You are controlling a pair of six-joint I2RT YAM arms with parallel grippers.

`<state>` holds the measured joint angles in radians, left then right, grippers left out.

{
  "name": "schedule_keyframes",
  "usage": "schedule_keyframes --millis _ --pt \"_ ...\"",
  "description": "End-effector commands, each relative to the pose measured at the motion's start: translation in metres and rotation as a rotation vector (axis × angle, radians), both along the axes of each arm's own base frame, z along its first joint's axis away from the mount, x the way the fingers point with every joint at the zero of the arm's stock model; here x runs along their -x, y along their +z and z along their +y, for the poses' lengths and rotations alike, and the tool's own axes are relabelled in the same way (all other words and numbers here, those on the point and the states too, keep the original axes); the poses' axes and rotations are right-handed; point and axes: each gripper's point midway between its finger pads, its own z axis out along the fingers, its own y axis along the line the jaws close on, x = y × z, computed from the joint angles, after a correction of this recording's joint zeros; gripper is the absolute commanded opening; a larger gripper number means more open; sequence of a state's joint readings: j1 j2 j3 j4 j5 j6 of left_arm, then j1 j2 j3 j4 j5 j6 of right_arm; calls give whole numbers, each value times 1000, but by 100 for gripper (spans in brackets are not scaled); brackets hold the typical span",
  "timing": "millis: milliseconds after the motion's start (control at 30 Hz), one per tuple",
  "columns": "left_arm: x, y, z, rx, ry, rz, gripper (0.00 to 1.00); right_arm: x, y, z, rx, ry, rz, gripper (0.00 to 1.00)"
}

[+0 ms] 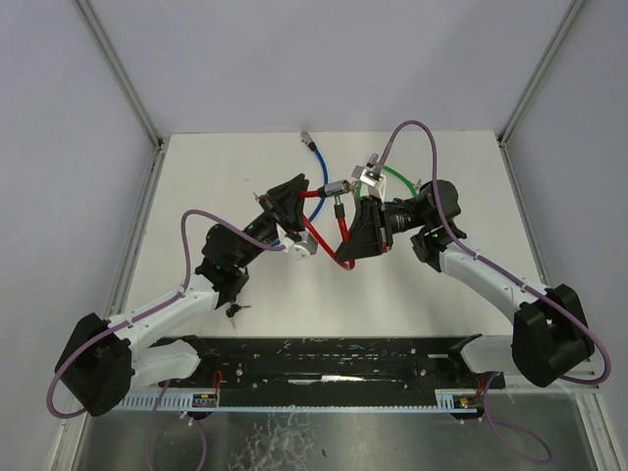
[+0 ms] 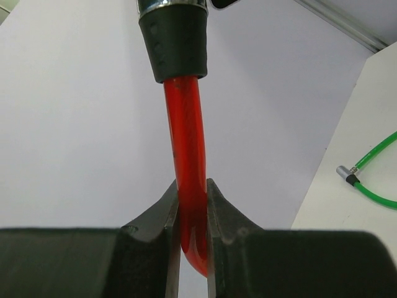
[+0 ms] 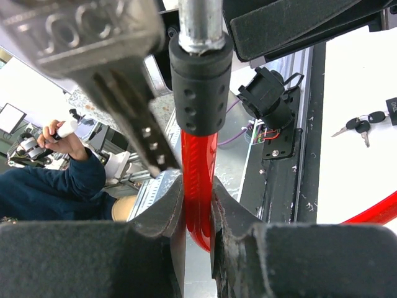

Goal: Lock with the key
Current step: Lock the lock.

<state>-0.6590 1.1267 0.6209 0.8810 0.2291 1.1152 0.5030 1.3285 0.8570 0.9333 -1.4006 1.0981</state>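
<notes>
Left gripper (image 2: 192,205): clenched on the red cable (image 2: 185,136), which stands upright between my two fingers, both pads pressed flat against it and its lower end curling just below the tips. Straight above the jaws the cable runs into a black collar (image 2: 177,46) capped with bright metal at the frame's top edge. Off to the right of these jaws, well apart, a green cable (image 2: 375,158) lies on the white table (image 2: 347,124) with its small metal end pointing left. Right gripper (image 3: 198,198): also clamped on the red cable, on another stretch of it, again upright between the fingers and rising into a dimpled black collar with a silver stem above. Just up and to the left of these jaws is a key (image 3: 124,93), very close to the lens, blade slanting down toward my left finger; its head is cut off by the frame and I cannot tell what holds it or whether it touches the collar. Far right of the right jaws, a bunch of keys (image 3: 361,125) lies flat on the table, untouched. From overhead, the red cable forms a loop strung between my two grippers, both lifted off the table, with the metal lock body (image 1: 342,184) at the top of the loop between them. A blue cable (image 1: 320,167) curves away beyond the left jaws.
</notes>
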Motion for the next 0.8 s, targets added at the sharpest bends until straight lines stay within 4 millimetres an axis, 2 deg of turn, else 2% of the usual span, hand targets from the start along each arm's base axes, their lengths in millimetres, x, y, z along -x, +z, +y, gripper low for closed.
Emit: schedule_keyframes --millis 0,200,367,567,767 --pt "6 35 10 16 26 -129 0 8 22 -6 -13 1 6 0" --pt "-6 32 9 -30 75 -133 0 12 16 -1 -4 16 41 0" --pt "2 43 2 -37 23 -159 0 10 6 5 19 36 78 0" --pt "3 43 7 -47 39 -158 0 17 30 -9 -27 44 -4 0" --pt "6 41 8 -53 36 -169 0 15 38 -16 -32 31 -43 3"
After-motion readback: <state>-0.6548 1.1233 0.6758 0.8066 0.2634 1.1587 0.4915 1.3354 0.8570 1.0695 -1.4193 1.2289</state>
